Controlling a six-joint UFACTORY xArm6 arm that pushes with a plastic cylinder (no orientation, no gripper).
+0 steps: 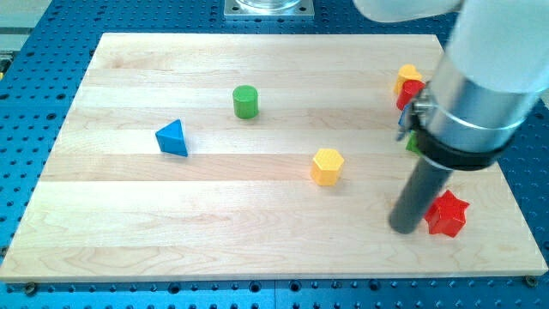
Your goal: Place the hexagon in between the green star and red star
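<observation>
Tip (pixel 403 228) touching board (pixel 129 249) just left of red star (pixel 448 215); yellow hexagon (pixel 328 166) apart (no writing; no gripper).

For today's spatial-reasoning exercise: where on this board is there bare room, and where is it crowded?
Bare: the wooden board left of and below the blue triangle, and between the green cylinder and yellow hexagon. Crowded: the view's right edge, where my tip stands beside the red star.
</observation>
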